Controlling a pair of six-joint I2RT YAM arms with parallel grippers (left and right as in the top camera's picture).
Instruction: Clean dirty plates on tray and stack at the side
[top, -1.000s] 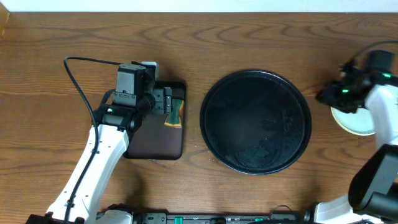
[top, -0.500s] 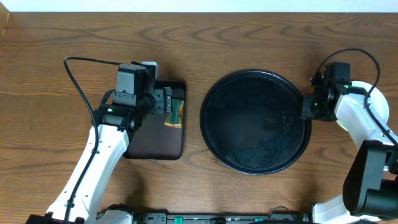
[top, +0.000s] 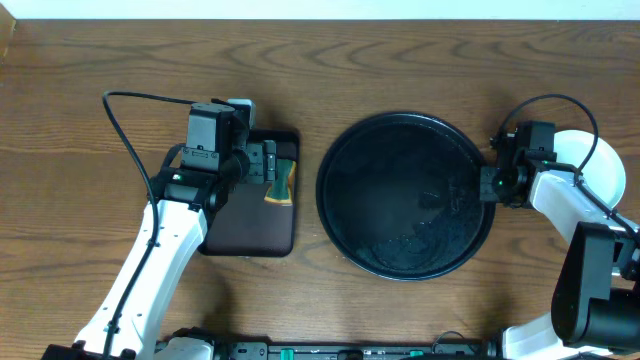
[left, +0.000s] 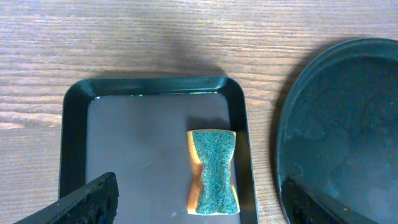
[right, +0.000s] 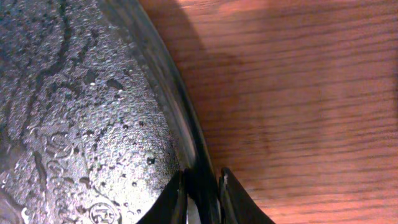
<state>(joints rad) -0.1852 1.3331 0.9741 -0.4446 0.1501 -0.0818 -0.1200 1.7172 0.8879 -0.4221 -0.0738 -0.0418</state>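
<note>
Where the right gripper (right: 200, 185) clamps, the tray (right: 74, 124) rim sits between.

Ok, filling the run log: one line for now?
right hand: shut on tray rim | left hand: open above sponge | tray: bare, wet | white plate: right of tray

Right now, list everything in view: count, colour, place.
round tray: one, glossy black, wet, centre-right of the table.
rectangular tray: one, dark, left of the round tray.
sponge: one, green over orange, right side of the rectangular tray.
plates: count unclear, pale white, right of the round tray, partly behind the right arm.
table: one, brown wood.
left tool: open, over the rectangular tray.
right tool: shut on the round tray's right rim.
</note>
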